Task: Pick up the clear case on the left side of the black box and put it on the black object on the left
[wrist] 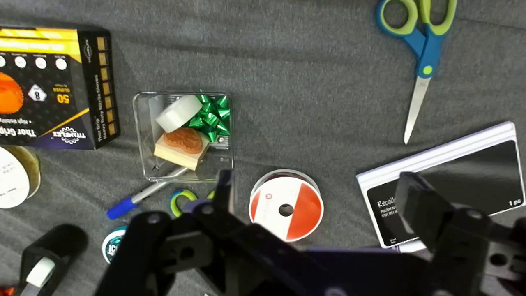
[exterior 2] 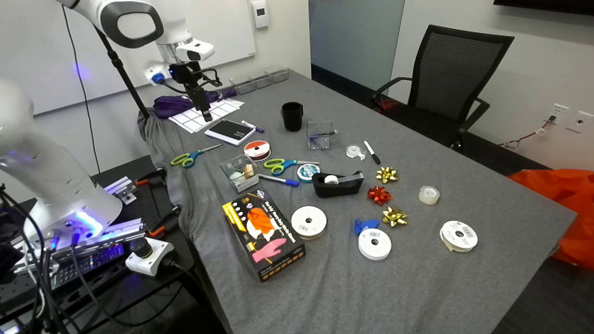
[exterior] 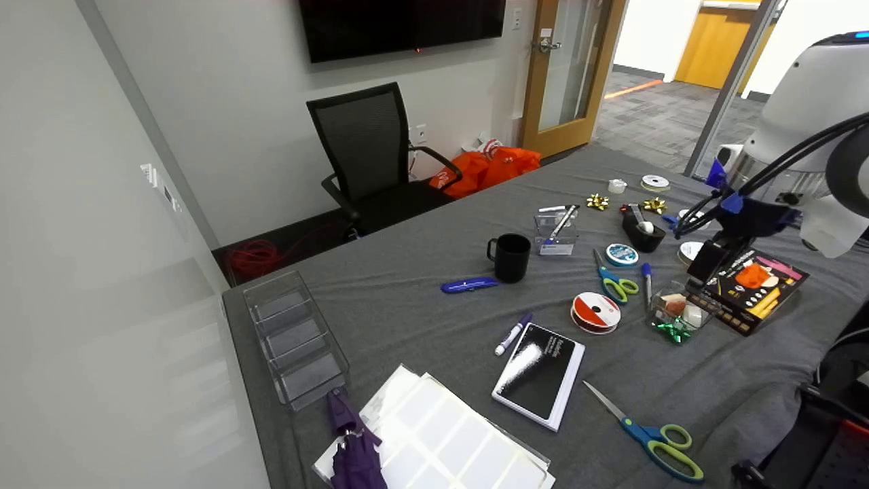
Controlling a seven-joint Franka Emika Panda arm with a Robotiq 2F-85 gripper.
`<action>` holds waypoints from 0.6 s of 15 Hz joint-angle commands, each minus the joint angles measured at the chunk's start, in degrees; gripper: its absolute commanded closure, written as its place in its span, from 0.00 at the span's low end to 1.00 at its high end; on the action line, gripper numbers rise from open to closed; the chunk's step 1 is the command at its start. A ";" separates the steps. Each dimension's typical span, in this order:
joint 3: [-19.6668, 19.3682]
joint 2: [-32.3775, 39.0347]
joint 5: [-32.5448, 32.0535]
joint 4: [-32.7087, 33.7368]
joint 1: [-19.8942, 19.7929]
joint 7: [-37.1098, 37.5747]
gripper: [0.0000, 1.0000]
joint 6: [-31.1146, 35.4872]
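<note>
Gripper (wrist: 316, 179): spread wide, holding nothing.
Clear case (wrist: 218, 162): left of centre in the wrist view, near the glove box (wrist: 53, 90).
Wooden door (exterior: 567, 71): only in an exterior view, top, right of centre.
Table (exterior: 400, 326): grey, cloth-covered.

"TITANFLEX" and "50 GLOVES" on black box (wrist: 57, 88), "1 pc" on black object (wrist: 470, 174)

Shows smooth, see-through plastic in the clear case (wrist: 218, 160) and shiny metallic foil in the green bow (wrist: 211, 117). Looks glossy on the black object (wrist: 472, 170), like printed card on the black box (exterior 2: 262, 232). Appears matt, creased and cloth-covered across the counter (wrist: 312, 82), smooth and metallic along the scissor blades (wrist: 417, 106).
</note>
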 commanded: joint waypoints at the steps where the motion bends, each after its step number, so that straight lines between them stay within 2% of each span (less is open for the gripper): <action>1: -2.75 2.66 0.19 -1.23 -0.83 -8.11 0.00 5.87; 3: -3.83 3.57 -1.13 -1.59 -1.31 -11.75 0.00 8.38; 4: -2.62 2.45 0.11 -0.69 -0.84 -8.32 0.00 5.28; 9: -2.63 2.54 0.14 -0.70 -0.82 -8.52 0.00 5.60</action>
